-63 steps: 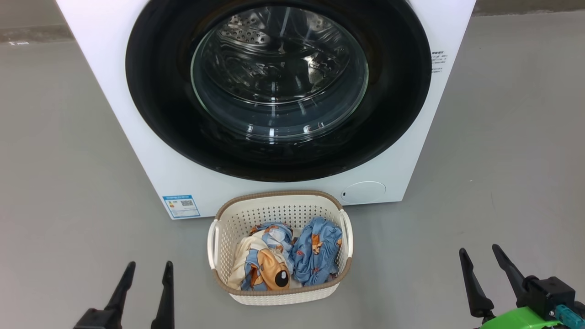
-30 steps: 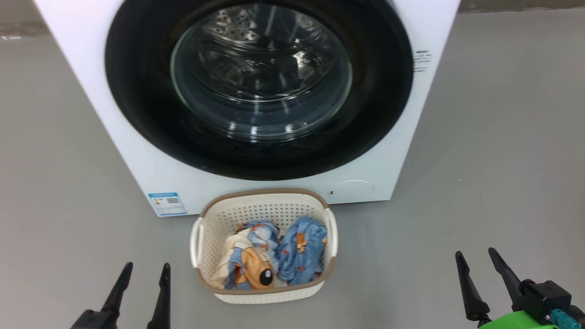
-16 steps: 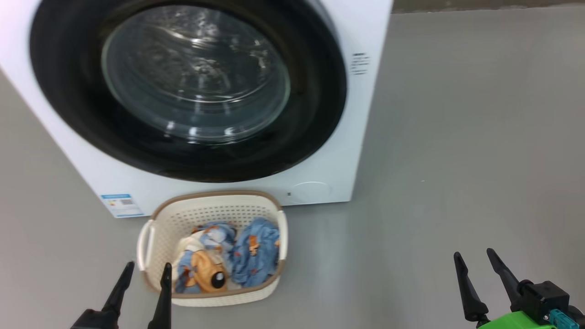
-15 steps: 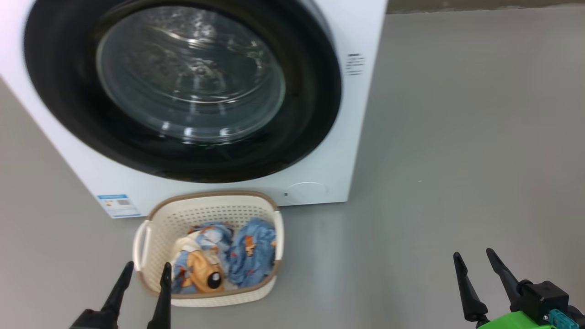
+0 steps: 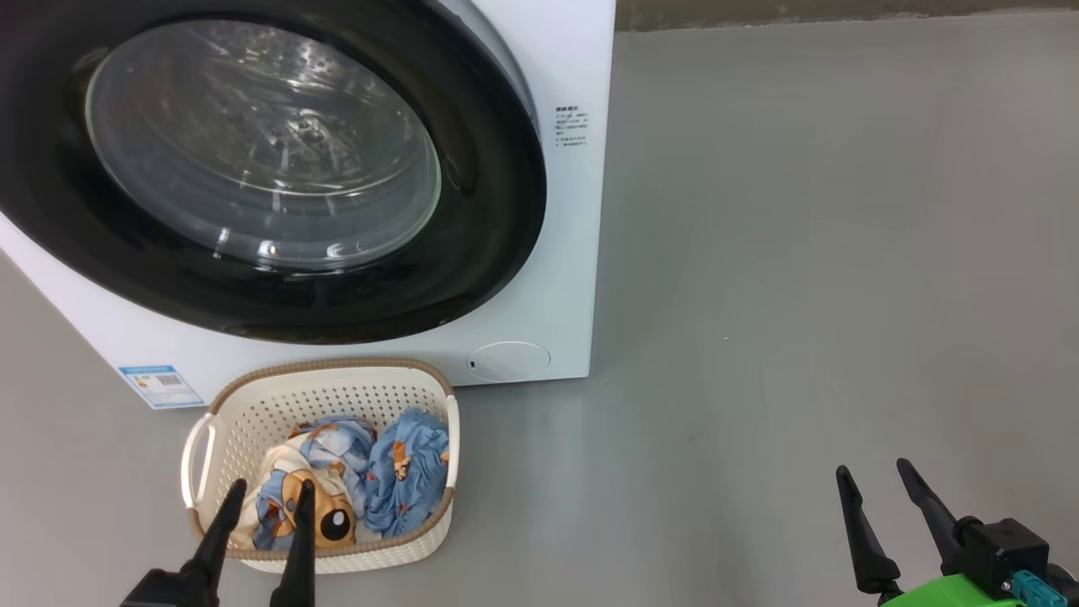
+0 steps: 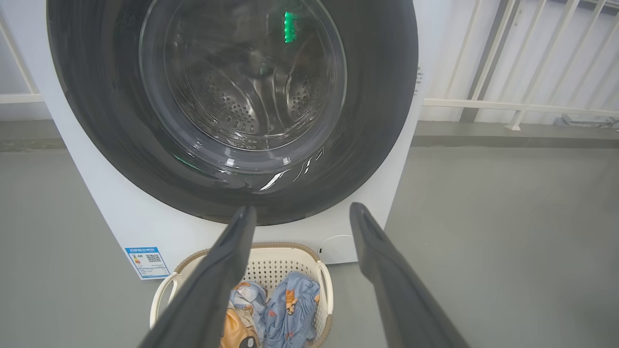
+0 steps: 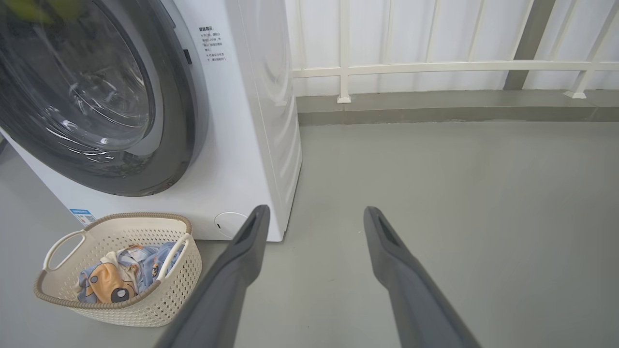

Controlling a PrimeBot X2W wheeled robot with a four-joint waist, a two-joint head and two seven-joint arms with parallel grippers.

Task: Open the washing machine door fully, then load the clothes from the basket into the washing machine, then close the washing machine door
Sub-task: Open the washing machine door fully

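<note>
Left pincer point(image 5: 271, 489) hanging wide, empty, near basket point(image 5: 329, 364). Clothes point(image 5: 405, 472) lying inside it, on the floor just before the washing machine point(image 5: 582, 67). Washing machine door point(image 5: 472, 211) sitting slightly ajar, its glossy rim likely causing a slipped grip. Right pincer point(image 5: 872, 469) gaping wide, empty, well apart. Reaching across risks knocking the basket.

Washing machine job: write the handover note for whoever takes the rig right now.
Left gripper: open, empty, at the near side of the small cream perforated plastic basket.
Right gripper: open, empty, above grey floor right of the machine.
Blue and cream dog-print clothes: in the basket, which stands before the white boxy front-loading washing machine.
Large round black-rimmed glass door: slightly ajar.
Done: nothing. Left: open door, load clothes, close door.
</note>
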